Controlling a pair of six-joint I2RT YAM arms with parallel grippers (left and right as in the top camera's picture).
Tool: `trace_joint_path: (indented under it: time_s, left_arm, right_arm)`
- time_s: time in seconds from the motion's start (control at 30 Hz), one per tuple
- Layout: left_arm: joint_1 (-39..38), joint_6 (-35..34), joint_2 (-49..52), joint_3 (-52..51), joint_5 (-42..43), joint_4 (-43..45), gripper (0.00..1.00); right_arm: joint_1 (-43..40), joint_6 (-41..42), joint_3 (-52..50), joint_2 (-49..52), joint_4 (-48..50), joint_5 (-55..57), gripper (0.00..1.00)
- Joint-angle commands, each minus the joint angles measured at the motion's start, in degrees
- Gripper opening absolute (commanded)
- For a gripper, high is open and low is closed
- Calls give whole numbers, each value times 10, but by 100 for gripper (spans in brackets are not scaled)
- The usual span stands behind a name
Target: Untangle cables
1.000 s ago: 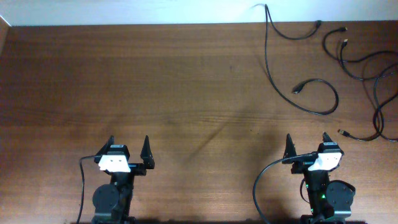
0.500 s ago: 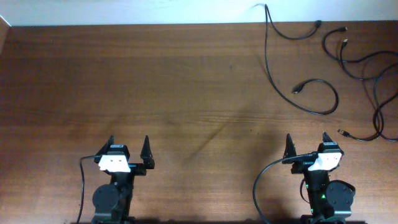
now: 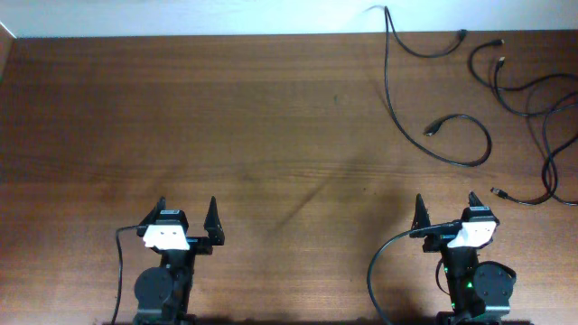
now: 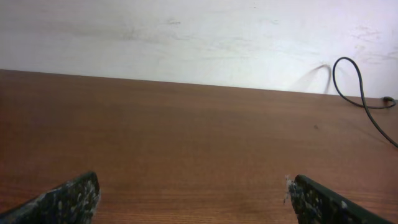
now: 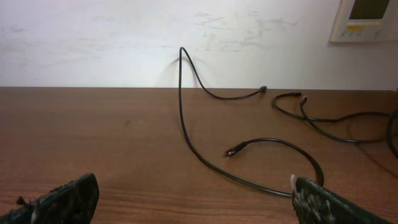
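Several thin black cables lie spread at the table's far right. One long cable (image 3: 390, 95) runs from the back edge down into a loop with a plug end (image 3: 432, 129); it also shows in the right wrist view (image 5: 186, 130). Further cables (image 3: 528, 86) curl near the right edge, one with a metallic tip (image 3: 497, 192). My left gripper (image 3: 188, 217) is open and empty at the front left, far from the cables. My right gripper (image 3: 444, 209) is open and empty at the front right, short of the loop. In the left wrist view only one cable arch (image 4: 348, 68) shows.
The brown wooden table (image 3: 226, 117) meets a white wall (image 4: 186, 37) at the back. A white wall panel (image 5: 367, 18) hangs at the upper right in the right wrist view. Thick arm cables (image 3: 384, 262) hang by both bases.
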Motion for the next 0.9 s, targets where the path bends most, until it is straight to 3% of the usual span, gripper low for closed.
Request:
trace_joint_path:
  time_s: [0.0, 0.87]
  left_arm:
    - [2, 12, -5, -4, 6, 1, 99]
    - [2, 12, -5, -4, 6, 1, 99]
  right_arm:
    - [-3, -2, -3, -3, -3, -3, 99]
    - [-3, -2, -3, -3, -3, -3, 98]
